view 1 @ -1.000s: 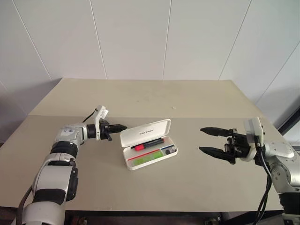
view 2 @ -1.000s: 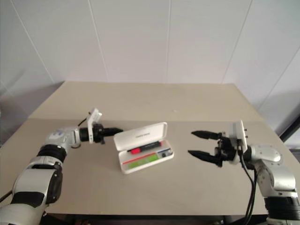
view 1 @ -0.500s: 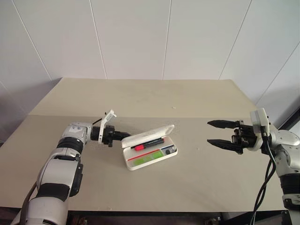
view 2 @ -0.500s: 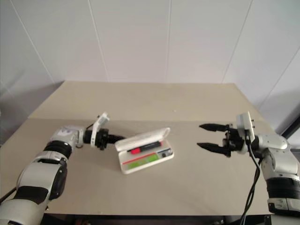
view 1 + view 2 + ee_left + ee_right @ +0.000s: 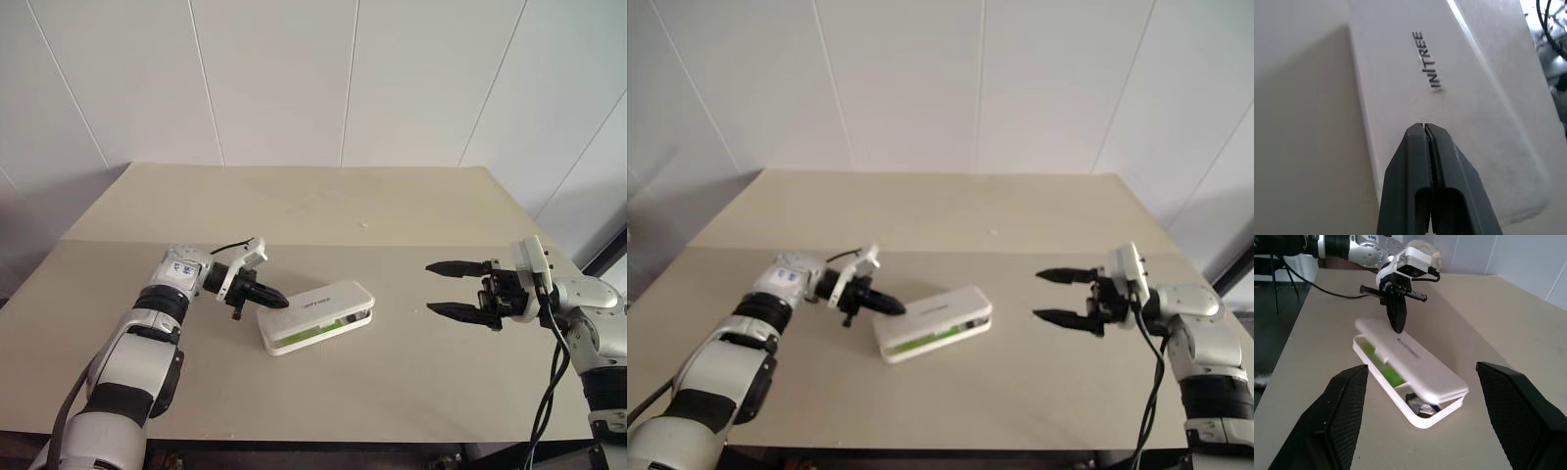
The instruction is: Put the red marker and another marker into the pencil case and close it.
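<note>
Pencil case [image 5: 315, 317] laid mid-table, white, dark lettering on lid, lid nearly shut, flat green item [image 5: 1382, 368] glimpsed through gap. Beige table [image 5: 294, 206] backed by white panelled wall [image 5: 294, 78]. Left fingers [image 5: 275, 303] pressed together on lid; right fingers [image 5: 458, 289] spread wide, well apart from case.

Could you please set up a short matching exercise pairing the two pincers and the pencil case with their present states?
Things:
1. left pincer
2. right pincer
3. pencil case

States:
A. open, off to the side above the table
B. lid lowered but not fully shut
C. shut, its tip on the white lid

Pairs: 1-C, 2-A, 3-B
</note>
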Controlling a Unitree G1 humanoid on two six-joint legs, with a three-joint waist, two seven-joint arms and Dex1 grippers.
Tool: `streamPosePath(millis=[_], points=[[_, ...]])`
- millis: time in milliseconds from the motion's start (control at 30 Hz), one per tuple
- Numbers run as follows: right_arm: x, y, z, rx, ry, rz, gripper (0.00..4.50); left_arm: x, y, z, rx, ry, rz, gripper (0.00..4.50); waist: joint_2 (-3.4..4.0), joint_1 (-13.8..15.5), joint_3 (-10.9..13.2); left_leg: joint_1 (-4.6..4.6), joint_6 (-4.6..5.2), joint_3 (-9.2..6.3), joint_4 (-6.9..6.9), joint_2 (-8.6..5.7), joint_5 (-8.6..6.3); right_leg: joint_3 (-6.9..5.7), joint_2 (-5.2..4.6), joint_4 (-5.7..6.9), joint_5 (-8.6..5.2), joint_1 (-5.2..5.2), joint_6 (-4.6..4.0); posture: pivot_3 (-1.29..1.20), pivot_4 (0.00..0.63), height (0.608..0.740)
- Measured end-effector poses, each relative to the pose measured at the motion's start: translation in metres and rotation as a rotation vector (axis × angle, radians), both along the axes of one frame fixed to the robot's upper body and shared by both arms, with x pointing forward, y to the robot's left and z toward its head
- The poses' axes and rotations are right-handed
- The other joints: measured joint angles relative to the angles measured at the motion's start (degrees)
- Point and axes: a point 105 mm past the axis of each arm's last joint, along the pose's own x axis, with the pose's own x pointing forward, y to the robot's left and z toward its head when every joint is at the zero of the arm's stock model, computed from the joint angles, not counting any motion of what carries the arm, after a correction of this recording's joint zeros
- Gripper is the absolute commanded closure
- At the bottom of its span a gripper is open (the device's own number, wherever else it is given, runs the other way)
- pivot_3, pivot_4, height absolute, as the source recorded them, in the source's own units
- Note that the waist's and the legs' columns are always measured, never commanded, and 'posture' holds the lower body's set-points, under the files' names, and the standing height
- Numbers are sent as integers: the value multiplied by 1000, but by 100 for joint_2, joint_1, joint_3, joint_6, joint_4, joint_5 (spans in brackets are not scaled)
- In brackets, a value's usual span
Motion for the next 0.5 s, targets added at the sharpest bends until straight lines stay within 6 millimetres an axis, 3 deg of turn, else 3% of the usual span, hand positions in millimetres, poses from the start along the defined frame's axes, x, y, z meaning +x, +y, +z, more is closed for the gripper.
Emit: streamPosePath(millis=[500], points=[[10, -5, -9, -23, 28, -15, 0, -1, -10, -4, 99, -83, -95, 4476, 0, -3, 0, 7, 0, 0, 4, 0, 0, 1, 0, 5, 0, 5, 0, 0, 150, 740]])
